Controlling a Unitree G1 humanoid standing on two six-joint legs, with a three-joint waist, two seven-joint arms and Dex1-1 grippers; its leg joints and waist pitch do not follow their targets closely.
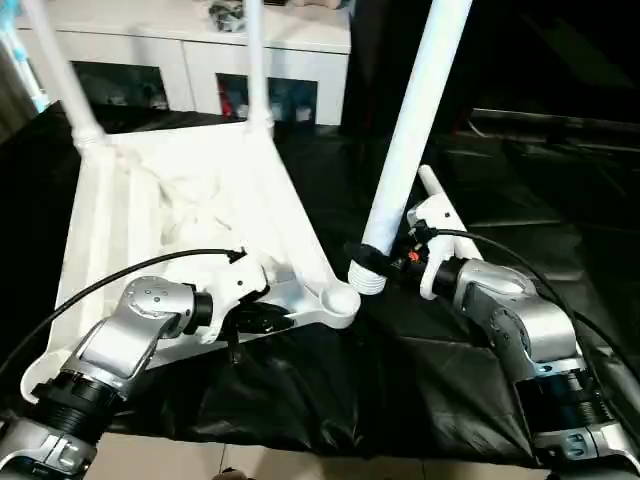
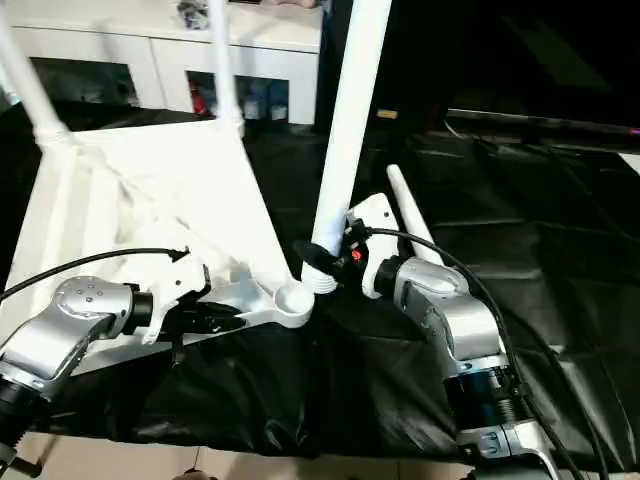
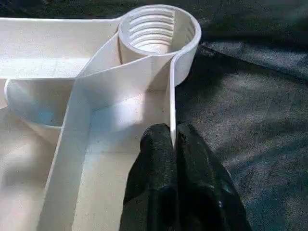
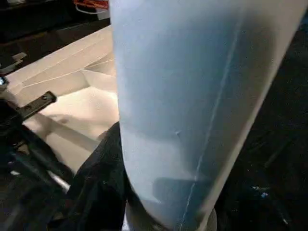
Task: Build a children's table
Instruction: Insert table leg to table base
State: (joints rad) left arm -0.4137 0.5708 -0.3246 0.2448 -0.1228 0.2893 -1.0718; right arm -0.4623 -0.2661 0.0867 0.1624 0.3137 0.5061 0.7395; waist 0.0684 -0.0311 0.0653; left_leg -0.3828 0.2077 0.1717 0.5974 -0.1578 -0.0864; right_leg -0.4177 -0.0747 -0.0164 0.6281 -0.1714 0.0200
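Note:
The white tabletop (image 1: 200, 210) lies ribbed side up on the black-draped table. Two white legs (image 1: 60, 70) (image 1: 255, 60) stand in its far corners. Its near right corner socket (image 3: 159, 29) is empty and shows its inner threads. My left gripper (image 3: 172, 134) is shut on the thin rim wall just short of that socket (image 1: 340, 298). My right gripper (image 1: 395, 262) is shut on a third leg (image 1: 415, 120), which leans a little, its threaded end (image 1: 367, 272) low and just right of the socket. A black finger (image 4: 96, 183) presses against that leg (image 4: 192, 96).
One more white leg (image 2: 405, 205) lies on the black cloth behind my right gripper. A white glass-door cabinet (image 1: 190, 50) stands beyond the table. The draped table's near edge (image 1: 300, 440) runs just below my forearms.

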